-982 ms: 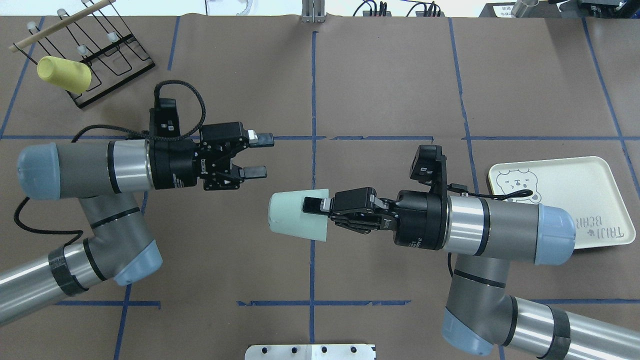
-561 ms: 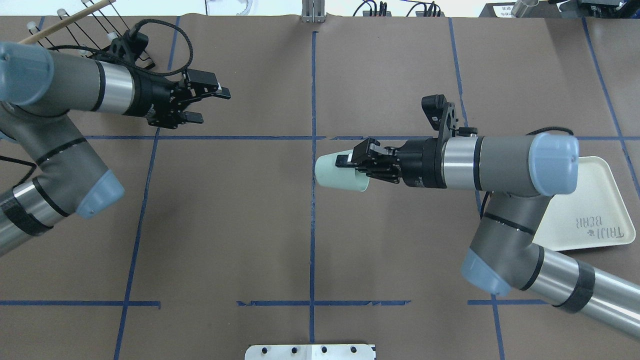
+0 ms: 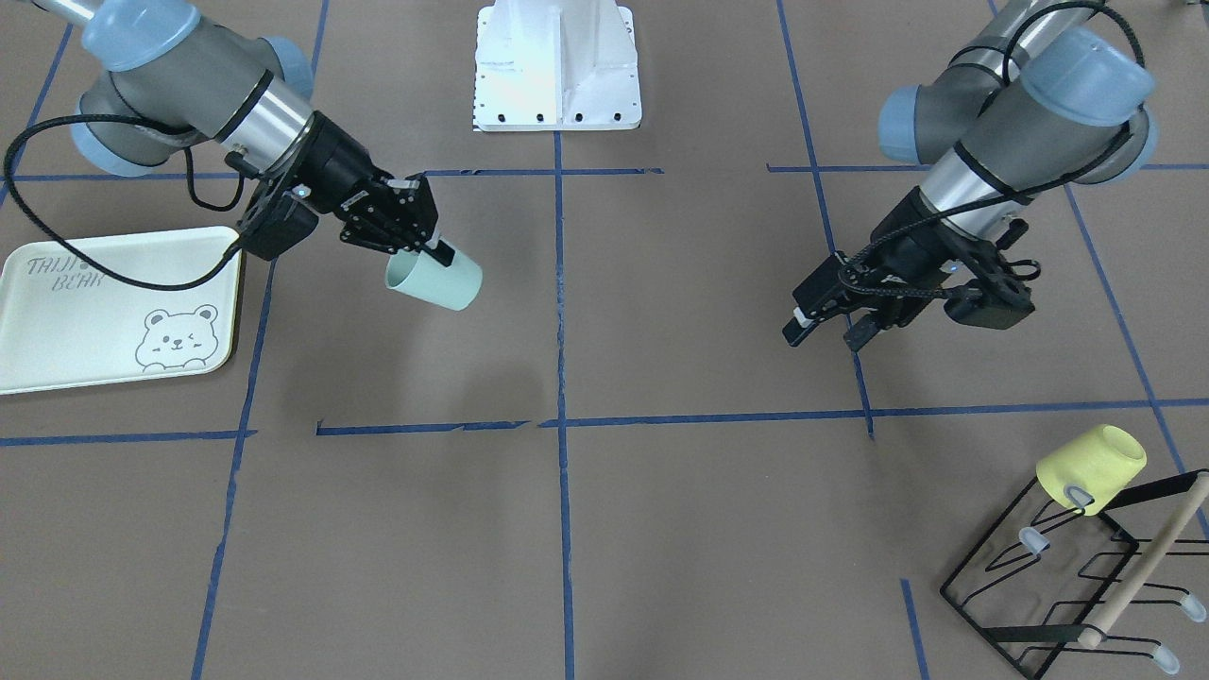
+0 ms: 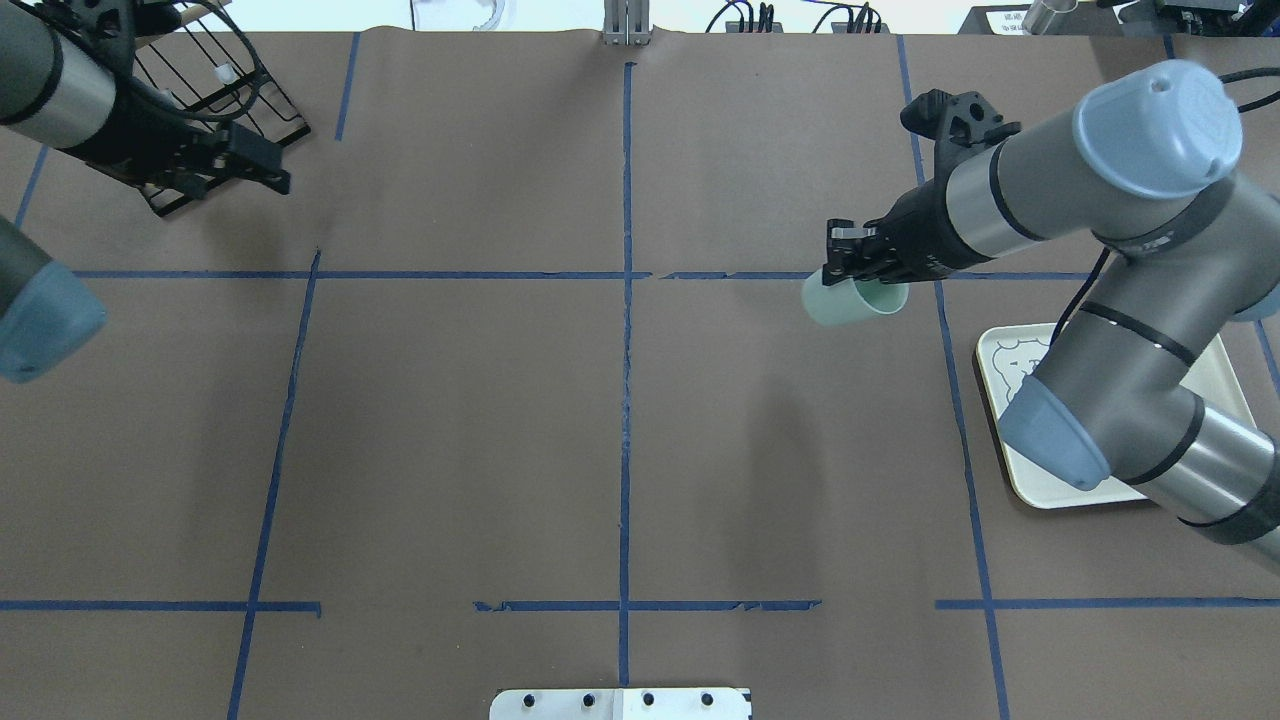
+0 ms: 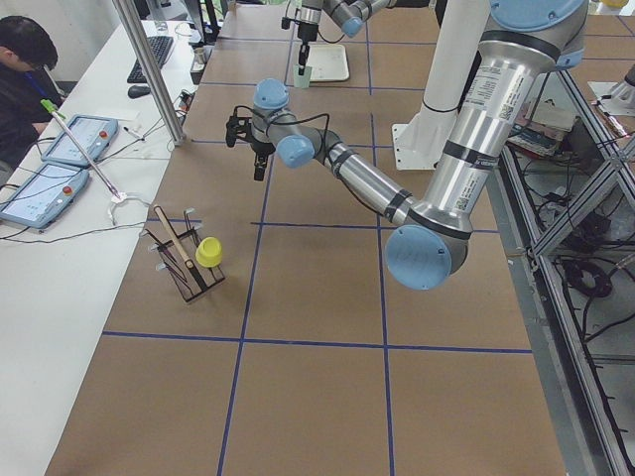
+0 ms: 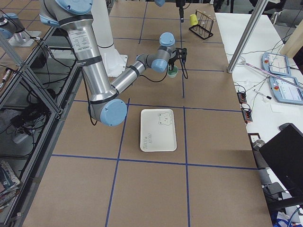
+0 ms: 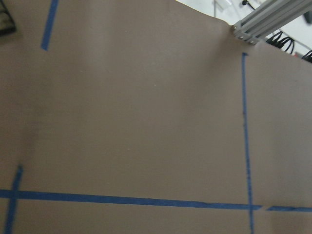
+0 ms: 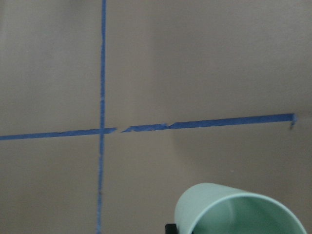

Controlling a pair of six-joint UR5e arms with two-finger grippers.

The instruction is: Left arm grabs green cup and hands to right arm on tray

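Since a moment ago, the right gripper (image 3: 434, 255) has carried the green cup (image 3: 442, 283) to the robot's right. The left gripper (image 3: 824, 335), jaws apart and empty, has withdrawn. Pinched at its rim, the cup hangs tilted, base toward table centre. Just beyond it on the robot's right lies the tray (image 3: 85, 331), lettered "TAIJI BEAR".

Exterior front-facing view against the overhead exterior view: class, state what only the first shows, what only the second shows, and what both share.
Only front-facing: the yellow cup on the wire rack, and the whole bear drawing on the tray. Only overhead: black cables beyond the table's far edge; there the right arm covers much of the tray. Both: the right gripper holding the green cup by its rim, not over the tray; the left gripper open and empty.
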